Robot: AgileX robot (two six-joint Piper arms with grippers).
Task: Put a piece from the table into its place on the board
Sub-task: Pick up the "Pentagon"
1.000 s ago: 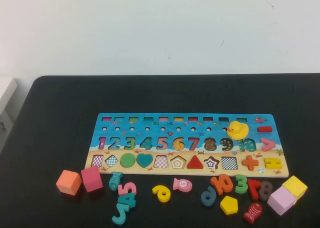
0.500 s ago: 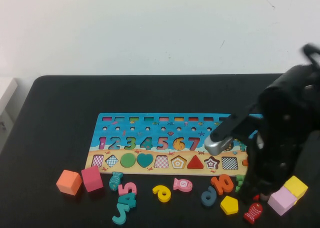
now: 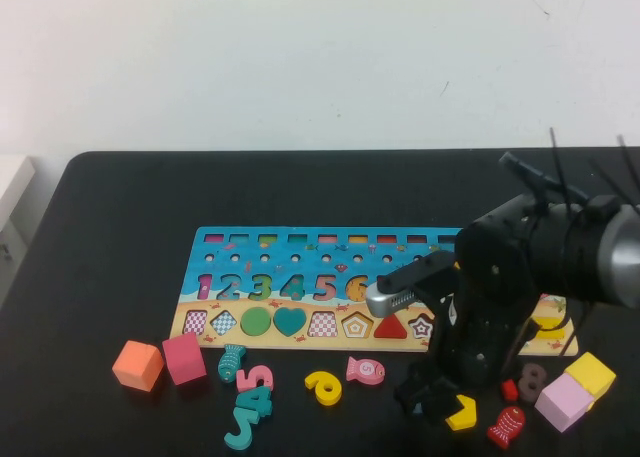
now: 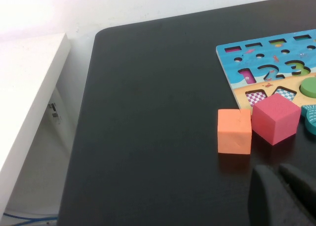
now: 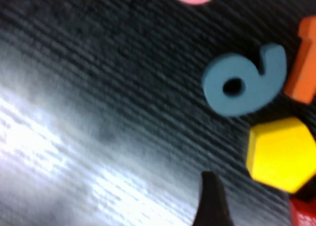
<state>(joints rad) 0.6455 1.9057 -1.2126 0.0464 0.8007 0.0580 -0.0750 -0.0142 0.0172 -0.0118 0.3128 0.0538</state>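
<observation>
High view: right hand (image 3: 428,402) hangs low over the black bench (image 3: 110,227), fingers apart, holding nothing, just beside the yellow pentagon (image 3: 462,413). Blue numeral (image 5: 244,81) lies near. Board (image 3: 300,247) shows its pentagon recess (image 3: 356,325) unfilled. Left hand (image 4: 284,196): cannot tell.

- Right arm: bulky matte-black segments with rounded housings, and a short silver-grey metal cylinder sticking out sideways above the right pincer (image 3: 428,402).
- Thin black cables stand up behind the arm's upper joint.
- Right pincer: dark, chunky black fingers; one shows as a tapered black tip (image 5: 211,201).
- Left pincer (image 4: 284,196): dull black, rounded moulded parts.
</observation>
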